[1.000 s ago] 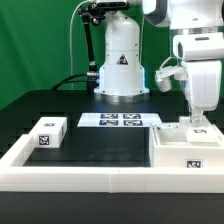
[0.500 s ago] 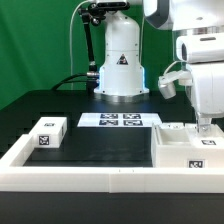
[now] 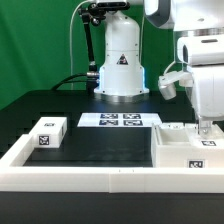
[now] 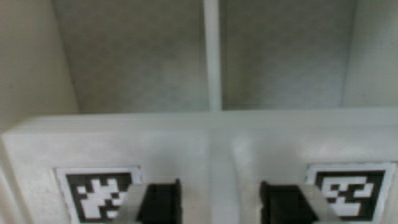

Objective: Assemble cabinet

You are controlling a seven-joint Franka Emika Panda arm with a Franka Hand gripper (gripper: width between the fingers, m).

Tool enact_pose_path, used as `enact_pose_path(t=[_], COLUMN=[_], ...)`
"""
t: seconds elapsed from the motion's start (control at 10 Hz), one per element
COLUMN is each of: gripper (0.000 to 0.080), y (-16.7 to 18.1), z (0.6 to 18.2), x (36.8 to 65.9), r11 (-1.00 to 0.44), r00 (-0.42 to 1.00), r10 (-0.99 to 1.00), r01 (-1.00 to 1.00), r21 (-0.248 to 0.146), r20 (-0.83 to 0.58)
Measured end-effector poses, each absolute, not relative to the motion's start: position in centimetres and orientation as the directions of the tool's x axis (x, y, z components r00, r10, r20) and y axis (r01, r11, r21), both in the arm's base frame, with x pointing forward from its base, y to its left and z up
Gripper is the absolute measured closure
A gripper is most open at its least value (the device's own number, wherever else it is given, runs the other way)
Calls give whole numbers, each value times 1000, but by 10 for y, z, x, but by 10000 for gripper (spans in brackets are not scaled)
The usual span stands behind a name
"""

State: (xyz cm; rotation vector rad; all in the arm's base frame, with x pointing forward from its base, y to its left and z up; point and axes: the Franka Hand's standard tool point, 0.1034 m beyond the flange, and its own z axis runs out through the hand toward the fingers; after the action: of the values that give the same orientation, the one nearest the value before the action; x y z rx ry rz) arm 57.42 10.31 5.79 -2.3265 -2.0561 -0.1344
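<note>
Cabinet body (image 3: 175, 157) sits at exterior view's right. Gripper (image 3: 204, 126) has slid right to its back wall, now settled. Fingers (image 4: 164, 201) narrowly apart; clamped or not, cannot tell. Fingers are opening.

No words or numbers are legible. A dark triangular sign (image 3: 122, 61) marks the white robot base (image 3: 122, 80) at upper centre. Marker tags (image 4: 102, 190) stand on the marker board (image 3: 121, 120), the small white box (image 3: 47, 132) and the cabinet body (image 3: 188, 152).
</note>
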Motion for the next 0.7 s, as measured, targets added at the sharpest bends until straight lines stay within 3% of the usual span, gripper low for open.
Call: enact_pose_path(t=[0.1, 0.2, 0.4, 0.7], gripper=[279, 279, 25, 2], y=[103, 103, 103, 103], z=[58, 58, 58, 58], x=[574, 574, 574, 574], r11=[-124, -124, -124, -124], r00=[121, 121, 121, 121], r10=[989, 989, 989, 989], r01=[992, 992, 992, 992], r21=[32, 32, 32, 32], r20=[87, 87, 87, 87])
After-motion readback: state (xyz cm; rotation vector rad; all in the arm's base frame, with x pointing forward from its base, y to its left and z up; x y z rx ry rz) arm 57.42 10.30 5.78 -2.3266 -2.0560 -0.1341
